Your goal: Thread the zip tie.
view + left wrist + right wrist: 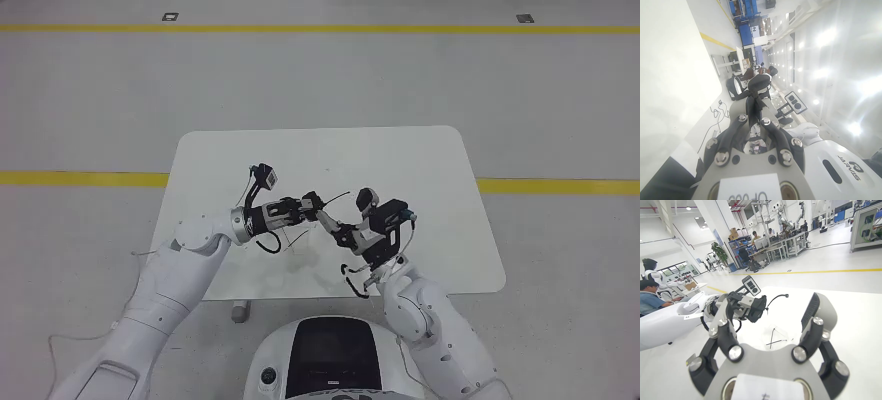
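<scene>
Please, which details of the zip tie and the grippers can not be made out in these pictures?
Top view: the zip tie is too thin to tell whether its tail has entered its head.
Left wrist view: the left gripper is shut on the tie; its fingers hide the gripped part.
Right wrist view: the loose ties on the table are partly covered by the base of the open right gripper; their number is unclear.

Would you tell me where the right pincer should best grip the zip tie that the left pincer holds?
Probably the free stretch of the zip tie just short of its tip, which arches clear of the left pincer above the table. The open right pincer faces it, so come straight on.
</scene>
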Action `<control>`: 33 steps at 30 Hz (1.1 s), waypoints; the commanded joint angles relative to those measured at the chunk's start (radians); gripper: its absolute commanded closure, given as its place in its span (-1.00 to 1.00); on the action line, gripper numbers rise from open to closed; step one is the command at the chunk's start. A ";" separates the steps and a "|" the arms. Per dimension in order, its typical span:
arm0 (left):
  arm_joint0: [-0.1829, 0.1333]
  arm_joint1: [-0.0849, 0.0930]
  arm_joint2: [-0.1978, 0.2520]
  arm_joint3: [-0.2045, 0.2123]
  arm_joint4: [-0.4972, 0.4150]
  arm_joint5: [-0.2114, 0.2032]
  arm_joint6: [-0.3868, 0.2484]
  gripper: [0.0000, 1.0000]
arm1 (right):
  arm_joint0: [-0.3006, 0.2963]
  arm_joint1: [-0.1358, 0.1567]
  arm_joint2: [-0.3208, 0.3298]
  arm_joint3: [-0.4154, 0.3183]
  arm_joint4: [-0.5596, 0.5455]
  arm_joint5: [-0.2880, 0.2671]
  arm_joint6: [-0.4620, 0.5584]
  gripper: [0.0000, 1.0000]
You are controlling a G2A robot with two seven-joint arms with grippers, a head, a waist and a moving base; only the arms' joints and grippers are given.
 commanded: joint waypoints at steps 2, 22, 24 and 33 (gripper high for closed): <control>0.006 -0.001 -0.009 0.004 -0.094 0.026 -0.021 1.00 | -0.003 0.007 0.007 0.001 -0.155 0.008 -0.081 -1.00; -0.003 -0.001 -0.044 0.063 -0.462 0.272 -0.199 1.00 | 0.101 0.101 -0.032 0.068 -0.395 0.084 -0.239 -1.00; -0.004 -0.001 -0.055 0.080 -0.534 0.335 -0.238 1.00 | 0.125 0.131 -0.076 0.084 -0.395 0.127 -0.266 -1.00; -0.026 0.003 -0.052 0.105 -0.541 0.427 -0.276 1.00 | 0.238 0.220 -0.228 0.153 -0.395 0.290 -0.336 -1.00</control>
